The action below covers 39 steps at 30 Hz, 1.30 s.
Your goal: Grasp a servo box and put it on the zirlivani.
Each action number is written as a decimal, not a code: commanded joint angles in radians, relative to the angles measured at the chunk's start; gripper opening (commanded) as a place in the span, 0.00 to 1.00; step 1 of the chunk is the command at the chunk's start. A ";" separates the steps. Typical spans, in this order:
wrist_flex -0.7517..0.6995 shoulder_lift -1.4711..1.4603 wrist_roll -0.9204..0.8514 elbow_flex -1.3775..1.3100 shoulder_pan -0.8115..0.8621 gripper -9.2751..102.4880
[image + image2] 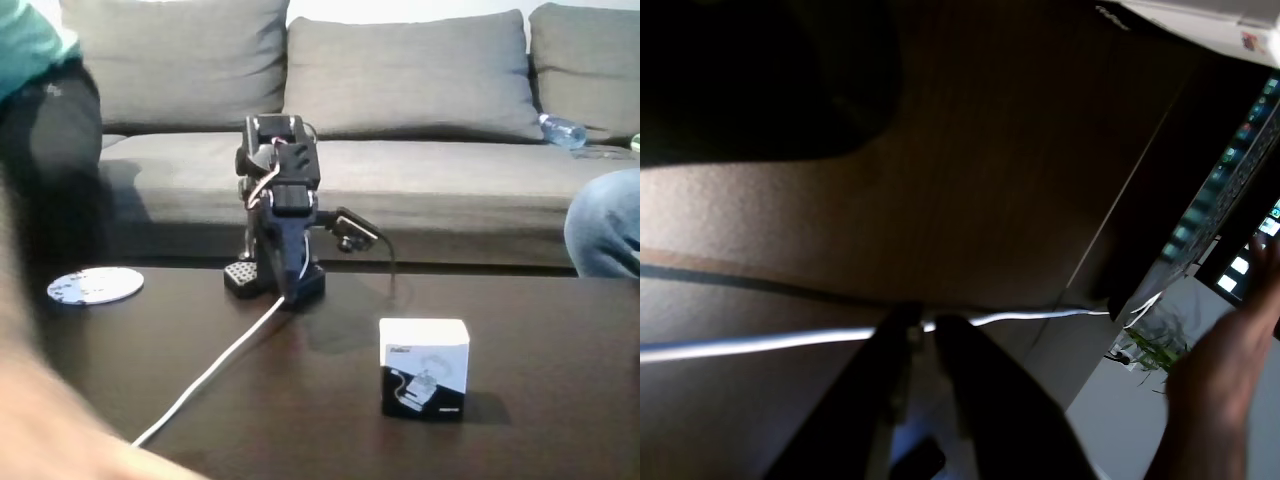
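Fixed view gives you the dark table with the arm folded up at its far edge, in front of a grey sofa. The box stands upright on the table, near the front and to the right in this view, well apart from the arm; its top is white, its lower face black with a servo picture turned toward the camera. The disc lies flat at the left side of the table, further back, well apart from the box and with the arm's base between the two across the width of the view. A white cable runs from the arm's base toward the front left. A person's dark and teal clothing shows at the upper left, a blurred shape fills the lower left corner, and a knee in blue jeans enters at the right edge. A bottle lies on the sofa seat at the right. In the wrist view you see the gripper coming up from the bottom edge, its two dark fingers nearly together with only a slim gap at the tips and nothing between them. The same white cable crosses just beyond the tips. A hand shows at the lower right of that view, beside a green plant.
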<state>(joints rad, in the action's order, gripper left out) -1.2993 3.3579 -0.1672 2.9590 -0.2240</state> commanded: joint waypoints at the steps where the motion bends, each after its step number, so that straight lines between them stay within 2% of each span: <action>1: -0.067 0.000 -0.008 0.014 -0.014 0.09; 33: -0.064 0.000 -0.009 0.012 -0.018 0.09; 39: -0.075 0.000 -0.009 -0.149 -0.049 0.10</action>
<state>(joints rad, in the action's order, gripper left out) -1.3315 3.3579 -0.1749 2.9038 -0.2531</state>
